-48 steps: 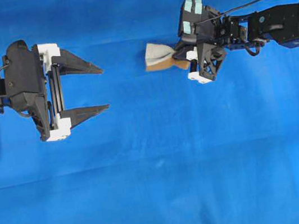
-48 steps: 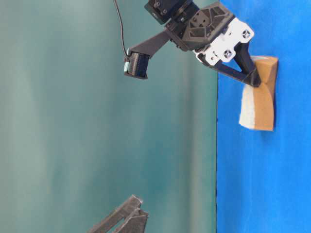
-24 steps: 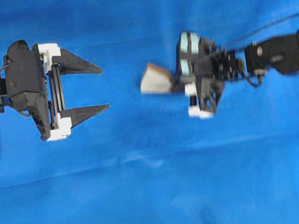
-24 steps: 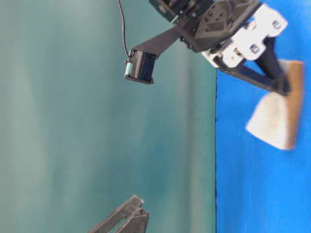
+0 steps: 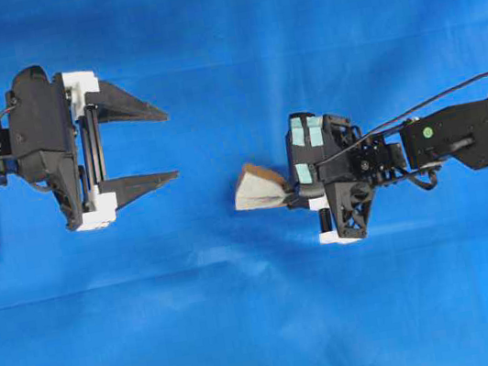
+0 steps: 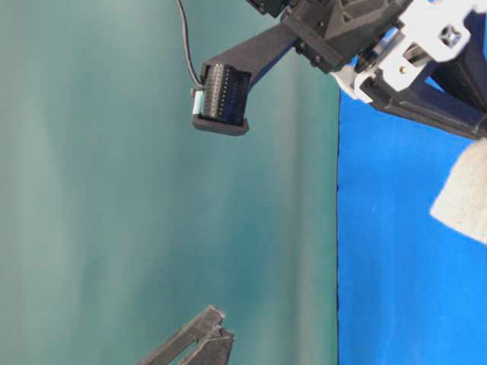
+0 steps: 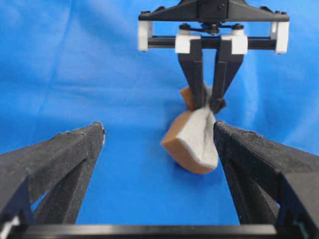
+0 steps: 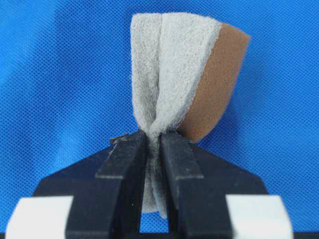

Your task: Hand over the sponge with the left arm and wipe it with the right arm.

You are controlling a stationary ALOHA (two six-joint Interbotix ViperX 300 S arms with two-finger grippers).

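Your right claw, the one with the pale teal patches on its housing, is pinched tight on the small grey-white felt sponge with the orange-brown foam backing. It has it by one end, so the felt face folds into a crease between the fingers and the free end fans out. That grip looks right for wiping: the bulk of the sponge sticks out past the fingertips, ready to drag across the blue cloth surface.

The sponge sits roughly mid-surface, just left of your right claw and well apart from the left one. Its long axis runs left to right, free end pointing left, straight at the other arm; whether it touches the cloth, you can't tell from here.

Your left claw, white-trimmed with pointed black fingers, stands spread wide and empty, parked at the left, facing the sponge.
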